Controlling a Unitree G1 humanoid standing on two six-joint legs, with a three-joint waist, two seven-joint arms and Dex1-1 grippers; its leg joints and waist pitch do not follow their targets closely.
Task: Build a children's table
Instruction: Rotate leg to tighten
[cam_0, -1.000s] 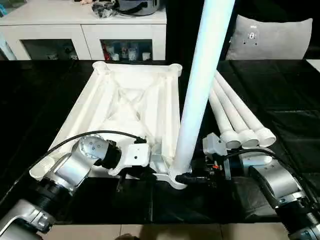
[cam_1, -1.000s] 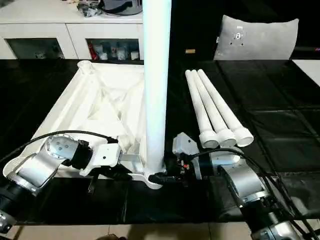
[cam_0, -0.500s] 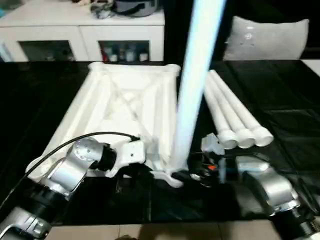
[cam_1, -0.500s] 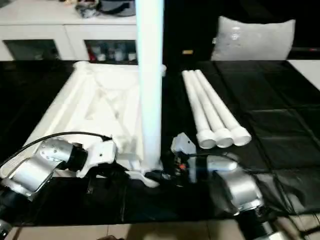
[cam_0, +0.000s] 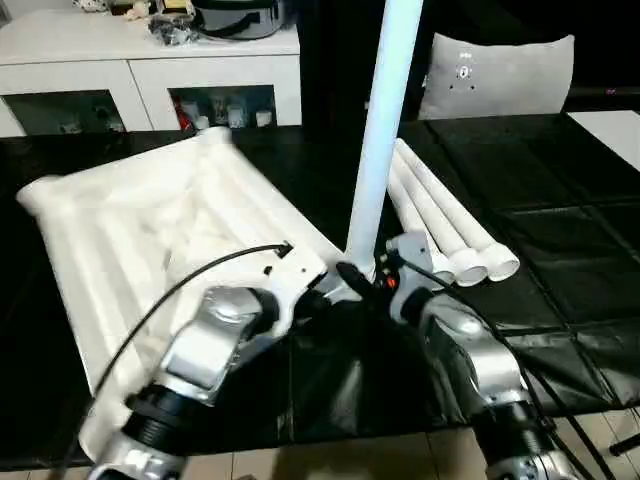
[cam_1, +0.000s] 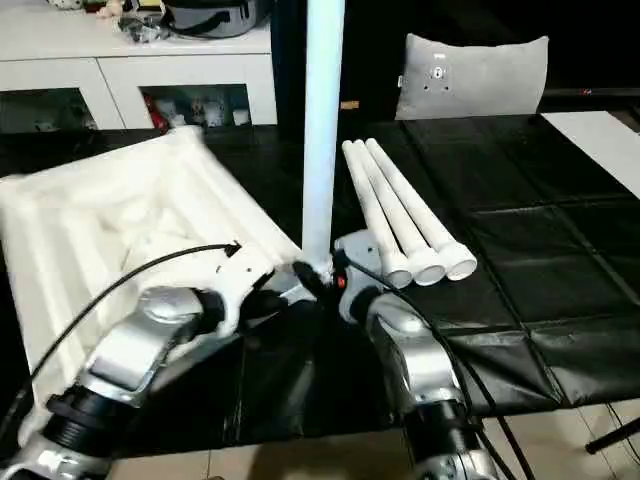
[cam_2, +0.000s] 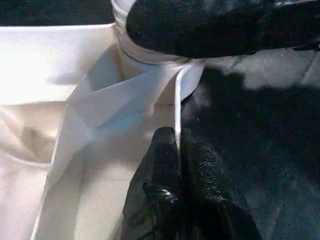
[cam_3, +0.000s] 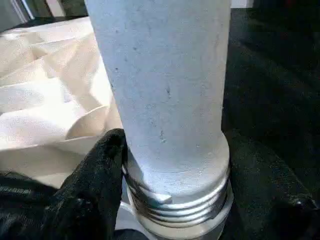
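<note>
Rotating on the black counter (cam_0: 560, 250) since a second earlier, the tabletop (cam_0: 130, 240) carried its upright leg (cam_0: 385, 120), right end effector (cam_3: 165, 200) clasping the threaded base, left end effector (cam_2: 175, 180) pinched shut on the rim, indicating screwing-in.

upright leg (cam_1: 322, 130) stands in the tabletop (cam_1: 100, 230) corner; three legs (cam_1: 405, 215) lie beside it.

Silver cylindrical forearms (cam_0: 210, 345), white wrist housings, black cables looping over them, black-fingered grippers (cam_0: 345, 280), orange mark.
</note>
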